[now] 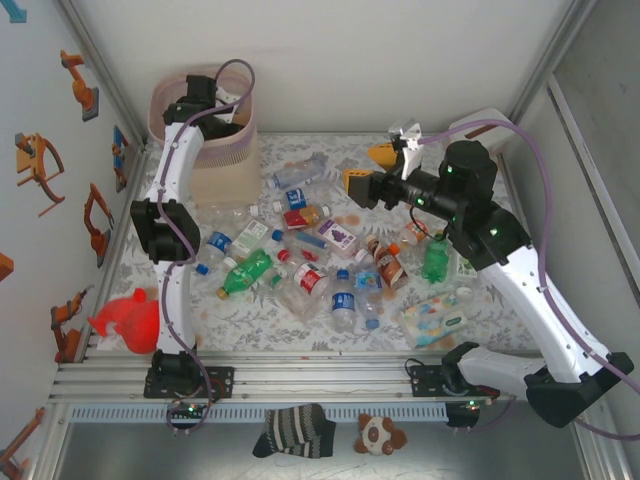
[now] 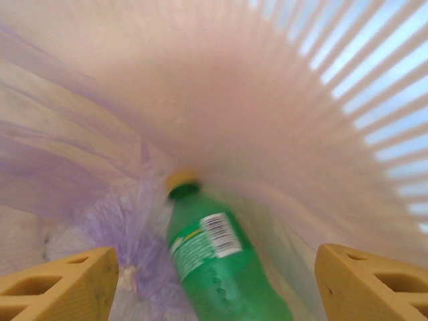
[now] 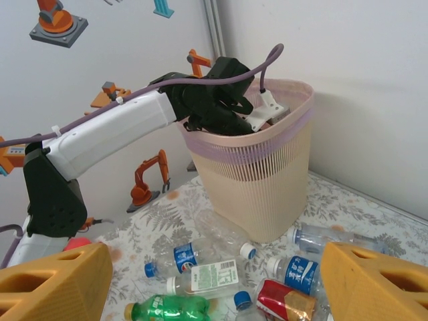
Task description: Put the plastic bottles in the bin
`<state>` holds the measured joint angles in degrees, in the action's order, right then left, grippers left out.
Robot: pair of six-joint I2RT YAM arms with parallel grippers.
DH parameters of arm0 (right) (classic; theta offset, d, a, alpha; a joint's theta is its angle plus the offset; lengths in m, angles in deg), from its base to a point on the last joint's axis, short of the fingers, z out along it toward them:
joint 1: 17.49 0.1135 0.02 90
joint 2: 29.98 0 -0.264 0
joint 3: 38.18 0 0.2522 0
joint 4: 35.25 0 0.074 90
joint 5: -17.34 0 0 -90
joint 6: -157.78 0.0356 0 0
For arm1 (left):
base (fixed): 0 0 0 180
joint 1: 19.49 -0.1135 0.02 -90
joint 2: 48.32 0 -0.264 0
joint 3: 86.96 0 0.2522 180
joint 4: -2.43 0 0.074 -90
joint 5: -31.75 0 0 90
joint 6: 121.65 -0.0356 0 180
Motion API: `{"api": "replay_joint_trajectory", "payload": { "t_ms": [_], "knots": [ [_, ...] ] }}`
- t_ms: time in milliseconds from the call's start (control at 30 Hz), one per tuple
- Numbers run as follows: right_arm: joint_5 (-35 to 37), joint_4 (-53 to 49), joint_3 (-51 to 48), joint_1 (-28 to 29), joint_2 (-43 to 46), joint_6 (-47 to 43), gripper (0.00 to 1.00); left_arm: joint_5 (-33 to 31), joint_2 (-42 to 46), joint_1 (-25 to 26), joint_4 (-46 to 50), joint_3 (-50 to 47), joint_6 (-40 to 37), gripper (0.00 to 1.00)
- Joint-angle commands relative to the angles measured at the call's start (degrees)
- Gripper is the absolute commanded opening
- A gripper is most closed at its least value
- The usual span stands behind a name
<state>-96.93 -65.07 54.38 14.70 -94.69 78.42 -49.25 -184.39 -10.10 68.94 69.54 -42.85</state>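
Note:
My left gripper (image 2: 217,284) hangs inside the bin (image 1: 215,160), jaws wide open. A green bottle (image 2: 214,267) with a yellow cap lies blurred below and between the yellow fingers (image 2: 63,284), free of them, on the pink liner (image 2: 120,147). From above, the left gripper (image 1: 200,100) dips past the bin's rim. My right gripper (image 1: 372,170) hovers open over the pile, holding nothing. Several plastic bottles lie on the table, among them a green one (image 1: 248,272) and another green one (image 1: 436,260). In the right wrist view the bin (image 3: 257,180) stands behind bottles (image 3: 180,256), with the right gripper (image 3: 214,291) open.
A soft wipes pack (image 1: 437,318) lies near the front right of the pile. A red object (image 1: 130,320) sits at the table's left edge. A striped sock (image 1: 293,430) and a small stuffed toy (image 1: 380,433) lie below the front rail. Walls enclose the table.

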Motion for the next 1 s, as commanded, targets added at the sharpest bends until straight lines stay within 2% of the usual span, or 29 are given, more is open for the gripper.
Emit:
{"api": "replay_joint_trajectory", "payload": {
  "t_ms": [0, 700, 967],
  "knots": [
    [1.1, 1.3, -0.4, 0.2, 0.8, -0.3, 0.80, -0.8, 0.4, 0.5, 0.6, 0.8, -0.2, 0.80],
    [2.2, -0.2, -0.3, 0.2, 2.4, -1.2, 0.80, 2.3, 12.9, 0.4, -0.3, 0.8, 1.4, 0.77],
    [2.9, -1.3, -0.6, 0.2, 2.7, -2.6, 0.80, 5.9, 22.0, 0.7, 2.1, -6.0, 0.9, 0.76]
  ]
}}
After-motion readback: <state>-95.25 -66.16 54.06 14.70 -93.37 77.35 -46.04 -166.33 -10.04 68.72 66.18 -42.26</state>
